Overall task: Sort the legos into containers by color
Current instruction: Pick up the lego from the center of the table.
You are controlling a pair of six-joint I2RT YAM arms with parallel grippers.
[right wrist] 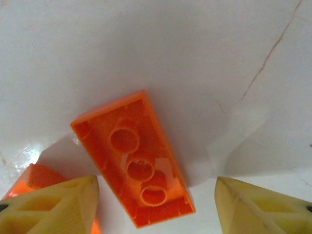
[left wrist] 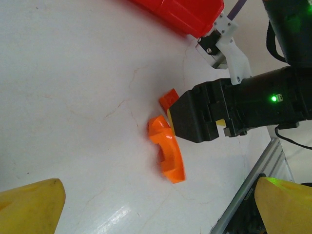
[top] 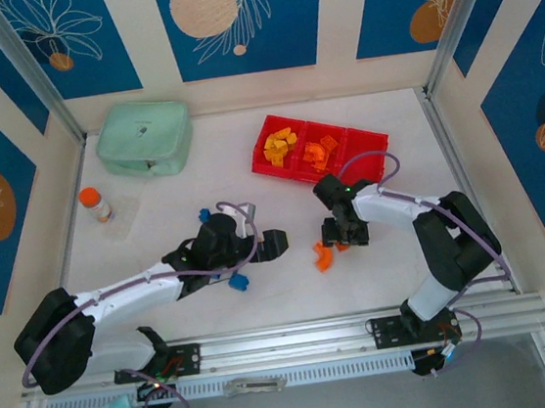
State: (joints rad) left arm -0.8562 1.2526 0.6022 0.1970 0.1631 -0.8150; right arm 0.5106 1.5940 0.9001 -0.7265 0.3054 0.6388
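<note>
The long bright red plastic tray (top: 366, 146), split into three square compartments, lies at the far side of the white tabletop (top: 158, 237). Its left compartment holds yellow-orange plastic bricks (top: 280, 146), its middle one red-orange bricks (top: 320, 149). In front of the tray the right gripper (right wrist: 156, 204) points down, its yellow fingers (right wrist: 58, 204) spread wide on either side of an upturned red-orange brick (right wrist: 134, 158) (three round tubes show on its underside); whether a finger touches it I cannot tell. A curved red-orange arch (left wrist: 168, 153) lies just beside that gripper. The left gripper (left wrist: 156, 209), further from the tray, is also spread wide and holds nothing; blue bricks (top: 237, 284) lie near it.
</note>
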